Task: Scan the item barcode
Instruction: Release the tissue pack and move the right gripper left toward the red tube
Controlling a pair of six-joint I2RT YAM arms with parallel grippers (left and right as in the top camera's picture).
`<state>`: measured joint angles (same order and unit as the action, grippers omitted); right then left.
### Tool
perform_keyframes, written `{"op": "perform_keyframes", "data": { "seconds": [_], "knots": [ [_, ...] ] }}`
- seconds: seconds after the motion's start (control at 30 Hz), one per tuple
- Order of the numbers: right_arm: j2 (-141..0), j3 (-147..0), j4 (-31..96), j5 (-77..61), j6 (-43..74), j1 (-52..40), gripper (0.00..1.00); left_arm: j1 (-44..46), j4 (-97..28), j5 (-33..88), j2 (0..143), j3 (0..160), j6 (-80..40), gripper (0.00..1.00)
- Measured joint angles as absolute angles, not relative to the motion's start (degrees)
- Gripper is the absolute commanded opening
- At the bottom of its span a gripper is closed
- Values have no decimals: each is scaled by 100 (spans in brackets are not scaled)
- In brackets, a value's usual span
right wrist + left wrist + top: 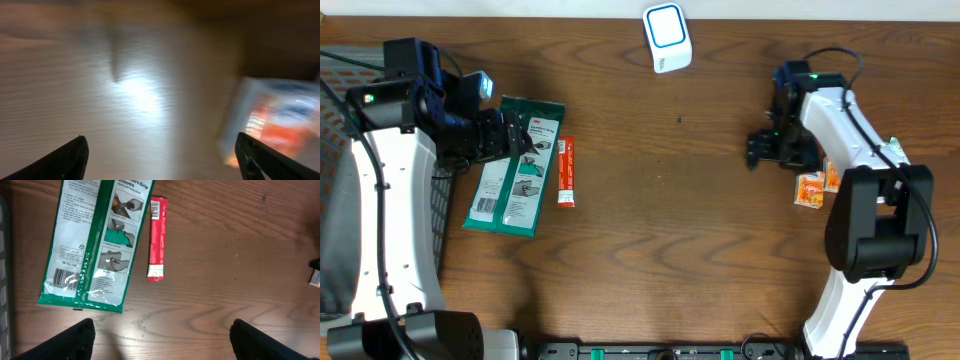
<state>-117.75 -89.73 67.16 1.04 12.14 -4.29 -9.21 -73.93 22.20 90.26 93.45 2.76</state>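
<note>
Overhead camera: fixed above, facing straight down, far enough to take in whole worktop point(680, 260) and both arms.
Left wrist camera: nearer, looking down past left fingers point(75, 340) at bottom corners. Shares green glove pack point(90, 240) and red sachet point(157, 237) with overhead.
Right wrist camera: very close to wood, blurred, right fingers point(70, 157) at bottom corners. Shares orange packet point(277, 122), at right edge, with overhead.

We see the orange packet point(280, 125) only as a blur. The green pack point(95, 240) is cut off by the top edge, its print partly readable.
</note>
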Motion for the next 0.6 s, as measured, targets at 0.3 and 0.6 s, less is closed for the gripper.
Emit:
{"op": "perform_keyframes", "data": {
  "seconds": [0.3,0.6],
  "knots": [
    [-11775,-8973,6152,-650,1153,-1267,98,-921,-7393,2220,9026,9345,276,87],
    [-11775,-8973,5564,-757,1540,-2329,99,-921,-7393,2220,9026,9345,276,87]
  ]
}}
